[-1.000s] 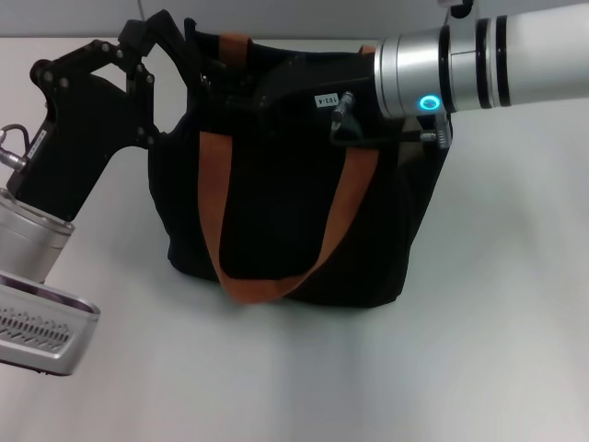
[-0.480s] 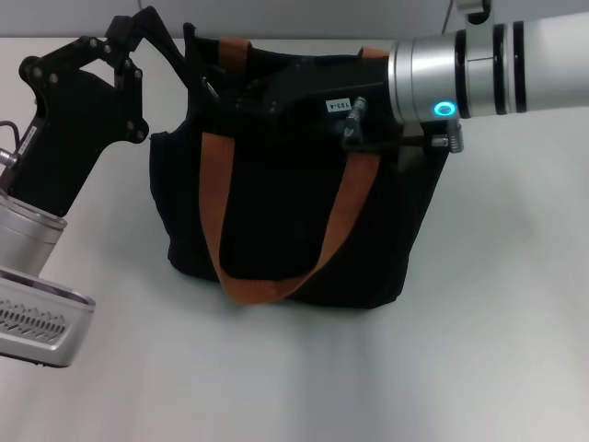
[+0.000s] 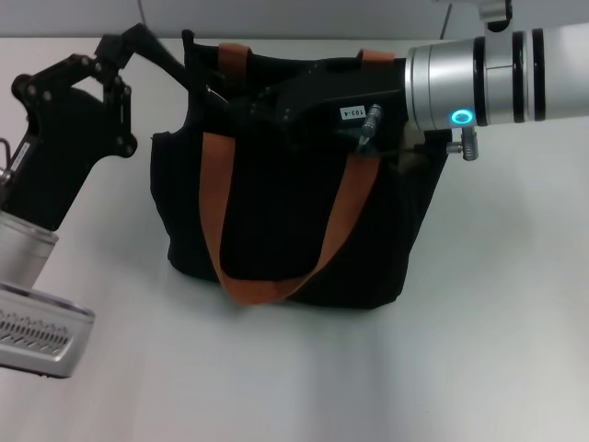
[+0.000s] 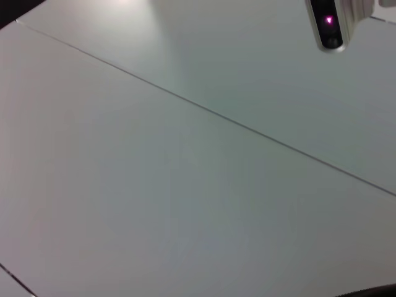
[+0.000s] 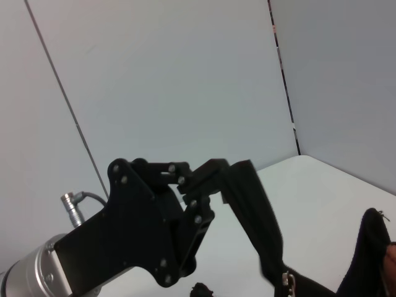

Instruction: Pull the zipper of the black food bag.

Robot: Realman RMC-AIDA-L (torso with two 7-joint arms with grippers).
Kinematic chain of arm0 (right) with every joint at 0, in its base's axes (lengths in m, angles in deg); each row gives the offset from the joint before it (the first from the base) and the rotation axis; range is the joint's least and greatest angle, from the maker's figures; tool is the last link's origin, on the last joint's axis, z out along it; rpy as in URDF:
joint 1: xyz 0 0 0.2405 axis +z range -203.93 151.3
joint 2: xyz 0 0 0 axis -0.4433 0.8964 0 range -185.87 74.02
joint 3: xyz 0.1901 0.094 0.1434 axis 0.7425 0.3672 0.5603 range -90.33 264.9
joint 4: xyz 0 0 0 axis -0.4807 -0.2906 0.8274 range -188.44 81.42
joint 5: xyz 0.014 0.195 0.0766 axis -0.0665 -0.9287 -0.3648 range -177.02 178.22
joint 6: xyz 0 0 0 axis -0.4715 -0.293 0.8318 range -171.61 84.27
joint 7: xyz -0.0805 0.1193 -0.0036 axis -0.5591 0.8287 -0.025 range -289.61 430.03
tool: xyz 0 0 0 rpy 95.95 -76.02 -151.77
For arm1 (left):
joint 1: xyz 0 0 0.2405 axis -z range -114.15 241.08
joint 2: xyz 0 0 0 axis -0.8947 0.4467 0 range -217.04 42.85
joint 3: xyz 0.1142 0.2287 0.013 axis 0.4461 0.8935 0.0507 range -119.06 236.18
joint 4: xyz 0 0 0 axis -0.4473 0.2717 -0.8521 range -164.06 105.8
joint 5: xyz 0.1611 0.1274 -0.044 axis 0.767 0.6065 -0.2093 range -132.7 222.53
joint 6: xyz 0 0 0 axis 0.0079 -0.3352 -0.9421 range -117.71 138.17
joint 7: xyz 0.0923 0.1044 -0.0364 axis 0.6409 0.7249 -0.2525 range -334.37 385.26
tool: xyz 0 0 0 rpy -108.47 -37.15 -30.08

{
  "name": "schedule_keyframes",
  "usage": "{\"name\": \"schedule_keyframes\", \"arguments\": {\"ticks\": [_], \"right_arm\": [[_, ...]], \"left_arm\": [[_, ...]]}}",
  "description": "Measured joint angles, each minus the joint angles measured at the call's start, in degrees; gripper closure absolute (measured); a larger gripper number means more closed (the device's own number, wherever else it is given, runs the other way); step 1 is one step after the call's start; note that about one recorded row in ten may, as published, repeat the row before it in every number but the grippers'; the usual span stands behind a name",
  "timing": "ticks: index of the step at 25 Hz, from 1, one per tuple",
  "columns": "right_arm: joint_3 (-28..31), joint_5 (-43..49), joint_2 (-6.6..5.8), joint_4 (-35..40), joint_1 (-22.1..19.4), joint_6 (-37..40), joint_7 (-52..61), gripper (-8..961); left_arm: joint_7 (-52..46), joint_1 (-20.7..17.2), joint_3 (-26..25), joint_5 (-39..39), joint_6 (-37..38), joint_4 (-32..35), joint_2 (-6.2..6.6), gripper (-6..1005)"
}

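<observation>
My left gripper (image 3: 179, 57) pinches the end tab of the black food bag's zip; my right gripper's fingers are in front of its orange-brown straps (image 3: 216, 216).

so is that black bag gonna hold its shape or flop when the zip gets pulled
The black food bag stands boxy unaided, so it probably has some body. Its zip's end tab is drawn out where the left hand pinches it, so the fabric likely gives. Unpinned, it would probably slide on the smooth table. The right hand is at the top edge.
</observation>
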Motion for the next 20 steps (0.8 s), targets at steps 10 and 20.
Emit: {"name": "schedule_keyframes", "arguments": {"ticks": [10,20], "right_arm": [[1.2,2.7,-0.27,2.3,-1.8,1.1,2.5,953],[3.3,5.1,-0.05,9.6,-5.5,5.3,2.6,931]], "left_arm": [[0.1,-1.8,-1.4,-0.2,-0.2,0.1,0.1,940],[0.4,-2.0,-1.2,0.1,-1.4,0.1,-0.02,937]]}}
